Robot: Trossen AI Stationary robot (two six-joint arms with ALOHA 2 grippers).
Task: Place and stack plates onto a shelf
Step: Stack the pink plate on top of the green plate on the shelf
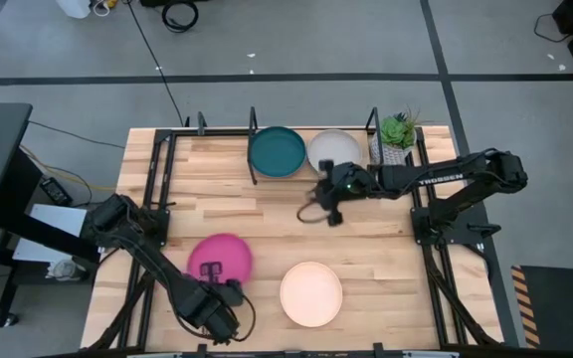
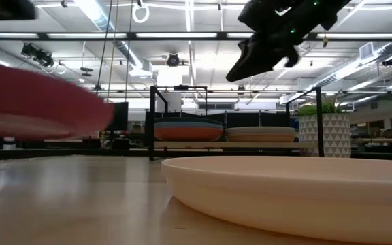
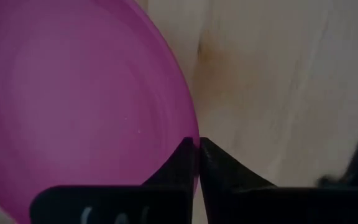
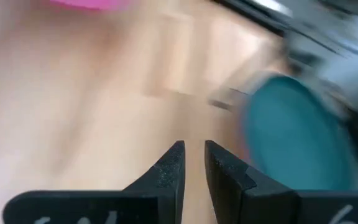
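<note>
Magenta plate (image 1: 221, 258), held off the table near the front left, is pinched at its rim by the left gripper (image 1: 229, 288), whose fingers are pressed together on the edge nearest the arm. Shelf (image 1: 267, 129) is set along the far edge, well apart from that plate, ahead and to the right. Dark teal plate (image 1: 278, 151) and grey plate (image 1: 334, 151) are seen topping its two stacks. Cream plate (image 1: 311, 293) is left flat on the table at front centre. Right gripper (image 1: 330, 208), empty with fingers slightly parted, is hung just before the shelf; the left arm is judged nearer the cream plate.
</note>
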